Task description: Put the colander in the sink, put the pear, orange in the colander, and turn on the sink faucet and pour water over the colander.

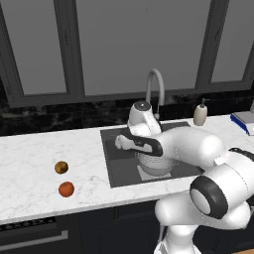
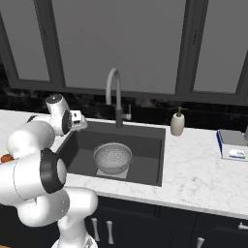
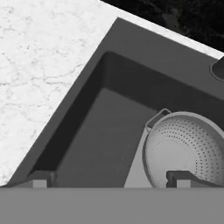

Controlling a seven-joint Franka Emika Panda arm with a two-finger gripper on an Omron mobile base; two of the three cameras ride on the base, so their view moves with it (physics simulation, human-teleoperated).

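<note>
The dark grey rectangular sink (image 2: 145, 145) holds the pale perforated round colander (image 2: 113, 158) on its lighter bottom patch. The left base view shows the olive-brown pear (image 1: 61, 167) and orange-red orange (image 1: 66, 189) near the worktop's front edge. The gripper (image 3: 109, 177) hangs above the sink, jaws wide, holding nothing.
</note>
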